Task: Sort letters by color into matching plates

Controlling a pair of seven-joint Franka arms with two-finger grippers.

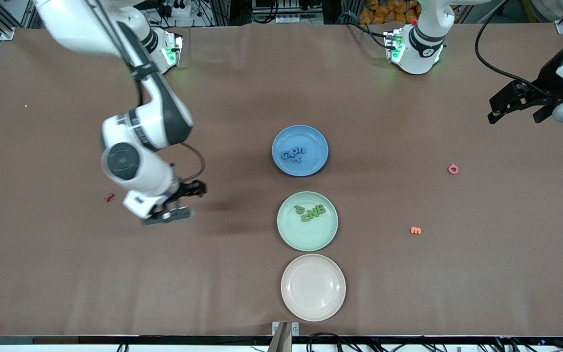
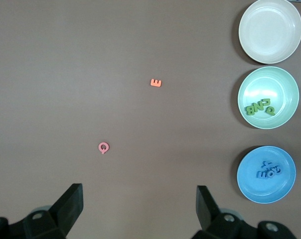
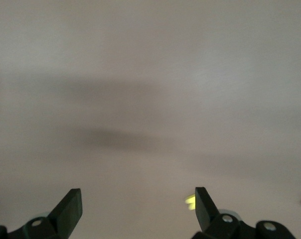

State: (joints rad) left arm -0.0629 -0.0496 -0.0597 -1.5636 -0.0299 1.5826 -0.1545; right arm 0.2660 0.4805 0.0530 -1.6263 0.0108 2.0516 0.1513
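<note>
Sorting looks unfinished: table [image 1: 66, 274] mid-line carries the blue plate [image 1: 313, 142] with blue letters [image 1: 293, 155] and green plate [image 1: 291, 234] with green letters [image 1: 312, 212]. Right gripper [image 1: 184, 200] and left gripper [image 1: 513, 110], both released and empty; next, probably more sorting.

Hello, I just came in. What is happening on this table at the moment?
Two robot arms are sorting toy letters by color, and neither holds anything now. The blue letters lie in the blue plate and the green letters in the green plate. The right claw hangs open over bare table toward the right arm's end. The left claw waits open at the other end. The cream plate holds nothing. A few reddish letters lie loose on the table.
</note>
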